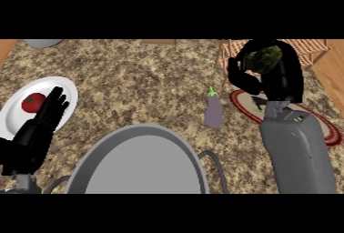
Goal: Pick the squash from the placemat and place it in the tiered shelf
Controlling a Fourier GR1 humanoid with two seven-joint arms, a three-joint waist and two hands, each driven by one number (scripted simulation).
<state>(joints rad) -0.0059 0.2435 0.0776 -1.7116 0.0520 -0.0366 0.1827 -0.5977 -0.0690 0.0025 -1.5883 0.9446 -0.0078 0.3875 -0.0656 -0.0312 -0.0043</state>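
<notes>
My right hand (pixel 272 75) is raised at the upper right with its fingers curled round the dark green squash (pixel 264 59). It hovers just in front of the wooden tiered shelf (pixel 309 48) in the far right corner. Below the hand and forearm lies the round red-rimmed placemat (pixel 316 119), partly hidden by the arm. My left hand (pixel 40 120) rests open at the left edge, fingers up, over the white plate.
A purple eggplant (pixel 213 111) lies on the granite counter left of the placemat. A white plate (pixel 17 113) at the left holds a red tomato (pixel 32 102). A large grey pan (pixel 138 164) fills the lower middle. A grey bowl (pixel 43 43) shows at the top left.
</notes>
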